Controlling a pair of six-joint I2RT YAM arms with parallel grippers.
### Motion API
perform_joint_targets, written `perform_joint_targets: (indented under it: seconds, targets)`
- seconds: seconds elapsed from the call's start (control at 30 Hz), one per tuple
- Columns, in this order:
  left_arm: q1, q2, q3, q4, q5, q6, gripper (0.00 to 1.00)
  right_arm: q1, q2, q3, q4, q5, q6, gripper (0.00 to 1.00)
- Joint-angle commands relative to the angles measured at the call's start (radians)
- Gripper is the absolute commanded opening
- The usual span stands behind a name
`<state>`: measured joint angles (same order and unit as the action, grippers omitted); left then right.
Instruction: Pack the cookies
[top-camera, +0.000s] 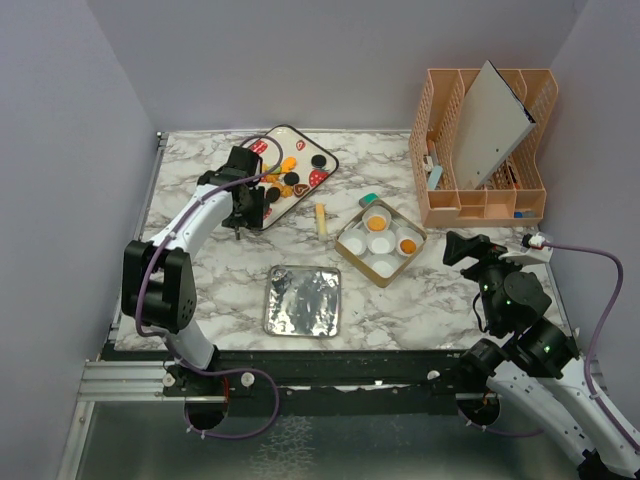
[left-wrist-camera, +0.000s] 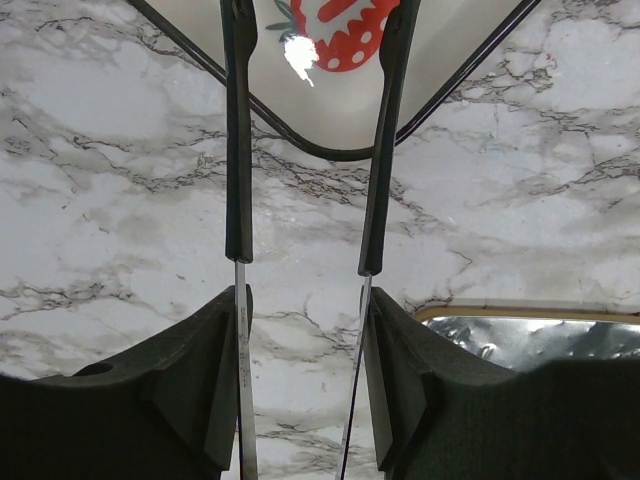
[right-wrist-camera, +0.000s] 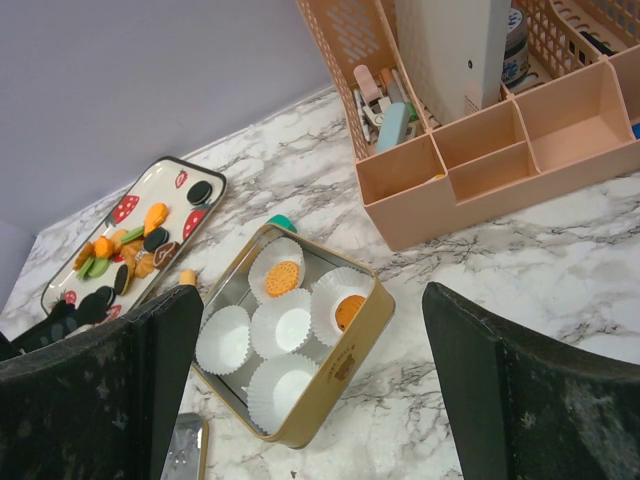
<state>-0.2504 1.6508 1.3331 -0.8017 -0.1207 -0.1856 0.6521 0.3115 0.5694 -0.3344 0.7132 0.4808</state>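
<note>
Two arms were in view, and I judge that only the left one was at work, on the step of fetching the next piece. Your left gripper (top-camera: 248, 205) hung low at the near corner of the tray (top-camera: 297, 139). Its fingers (left-wrist-camera: 238, 150) were moderately apart, with only marble and the tray's rim between them, so it held nothing.

The cookies (top-camera: 285, 181) lay loosely spread, mostly over the middle of that tray. They were small pieces of mixed shapes in orange, black, green and tan-brown, some touching or overlapping, among the printed red strawberries. From above I could not tell which piece was nearest to the fingers, because the arm covered that part.

To the right stood the gold tin (top-camera: 349, 253) with five white paper cups (top-camera: 381, 245). Two cups had one orange-looking cookie each and three were empty, so the packing seemed less than half done.

The next move, in my opinion, calls for you to bring the fingers over the rim, choose a piece lying apart from its neighbours, and close on its edges. The pieces are small and may slip.

Your right gripper (top-camera: 462, 248) stood far right, near the peach organiser (top-camera: 485, 195), with its jaws fully wide and empty.
</note>
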Motion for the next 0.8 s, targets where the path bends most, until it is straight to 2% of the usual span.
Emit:
perform_joint_targets:
  seconds: [0.0, 0.47, 0.77]
  targets:
    - [0.014, 0.033, 0.035, 0.025, -0.010, 0.009, 0.52, -0.006, -0.006, 0.004, -0.002, 0.004, -0.001, 1.00]
    - [0.055, 0.115, 0.078, 0.052, 0.059, 0.011, 0.50, -0.006, -0.002, 0.001, 0.001, 0.008, -0.003, 1.00]
    - [0.055, 0.102, 0.085, 0.052, 0.071, 0.012, 0.42, -0.006, 0.000, 0.004, 0.003, 0.003, -0.004, 1.00]
